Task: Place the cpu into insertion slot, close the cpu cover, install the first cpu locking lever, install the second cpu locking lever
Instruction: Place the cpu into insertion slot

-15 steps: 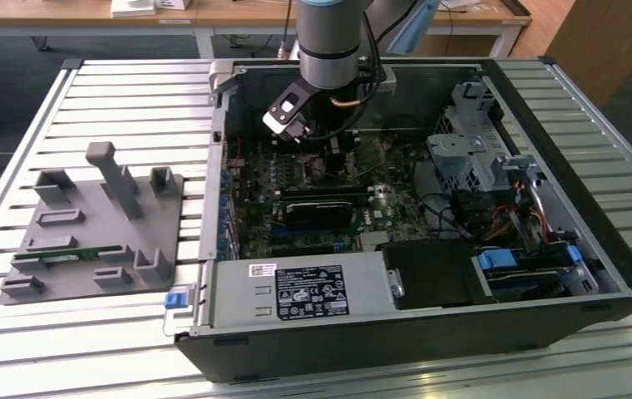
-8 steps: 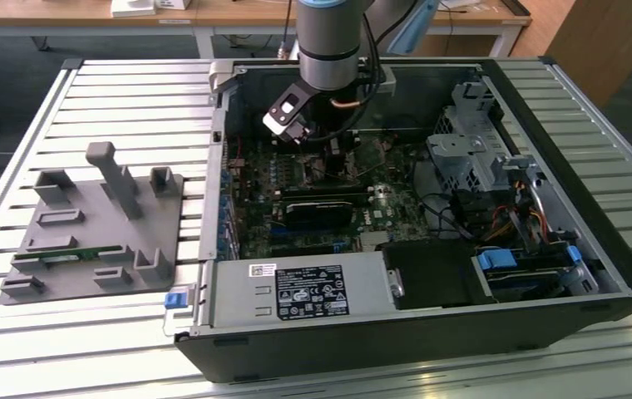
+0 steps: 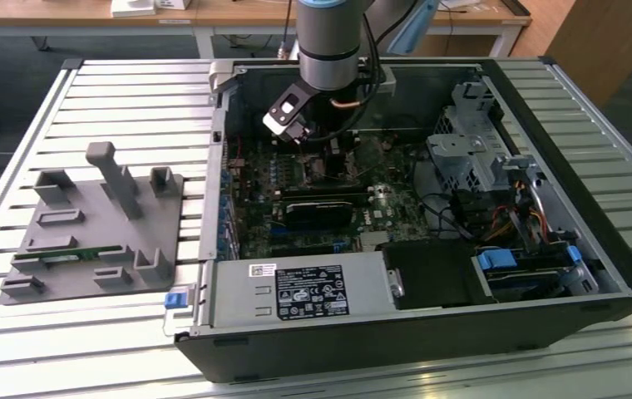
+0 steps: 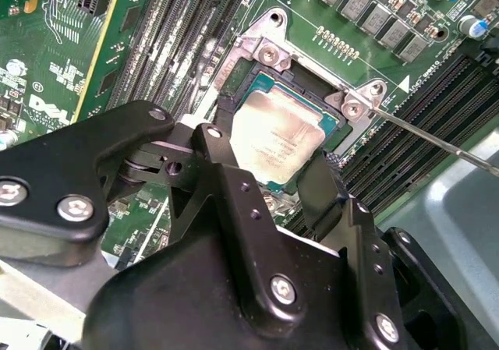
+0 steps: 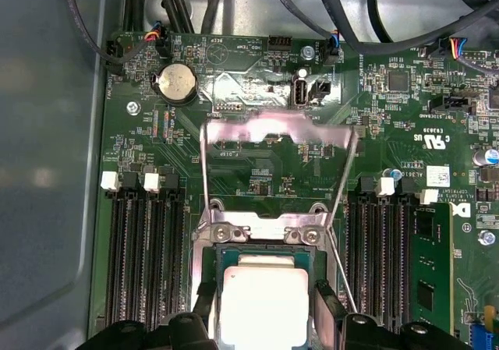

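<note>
- Reaching down into the open case [image 3: 405, 332], the arm holds its claw [image 4: 270, 141] over the green board [image 5: 265, 171].
- The claw's 2 fingers [image 4: 316, 175] are closed onto opposite edges of the cpu [image 4: 277, 132].
- The cpu lies flat in the slot [image 5: 207, 256], silvery face up.
- The cover [image 5: 277, 130] stands tipped up, off the slot.
- 1 thin lever [image 4: 437, 136] juts out free just beside the slot.
- The case rests on a slatted counter [image 3: 127, 83].

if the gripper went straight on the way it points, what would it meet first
The cpu, which lies in the slot directly under the gripper. It looks very close or already touching; depth is hard to judge.
</note>
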Controlling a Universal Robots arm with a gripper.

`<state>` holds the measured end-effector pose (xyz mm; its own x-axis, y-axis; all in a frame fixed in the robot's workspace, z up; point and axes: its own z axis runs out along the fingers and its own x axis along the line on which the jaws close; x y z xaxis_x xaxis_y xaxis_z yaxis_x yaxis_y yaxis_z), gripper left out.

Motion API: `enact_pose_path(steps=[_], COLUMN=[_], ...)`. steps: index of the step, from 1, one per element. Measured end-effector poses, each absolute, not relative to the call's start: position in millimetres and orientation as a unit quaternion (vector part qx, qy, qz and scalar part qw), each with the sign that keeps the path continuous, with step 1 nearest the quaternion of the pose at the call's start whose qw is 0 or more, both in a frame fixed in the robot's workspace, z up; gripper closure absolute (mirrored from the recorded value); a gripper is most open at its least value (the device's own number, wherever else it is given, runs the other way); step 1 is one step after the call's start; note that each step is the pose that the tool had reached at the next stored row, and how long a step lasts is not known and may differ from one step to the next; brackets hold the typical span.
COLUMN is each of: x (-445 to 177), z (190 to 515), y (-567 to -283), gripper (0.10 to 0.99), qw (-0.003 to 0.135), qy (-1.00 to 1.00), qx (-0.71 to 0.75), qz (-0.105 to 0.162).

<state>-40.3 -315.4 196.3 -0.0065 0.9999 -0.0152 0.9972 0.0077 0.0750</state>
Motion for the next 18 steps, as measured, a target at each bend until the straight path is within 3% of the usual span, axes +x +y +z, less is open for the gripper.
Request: enact_pose_path(steps=[18], x=[-37.7], z=[195.6], y=[-315.4], gripper=[0.486], qw=[0.029], qy=[0.710], qx=[0.704], qz=[0.024])
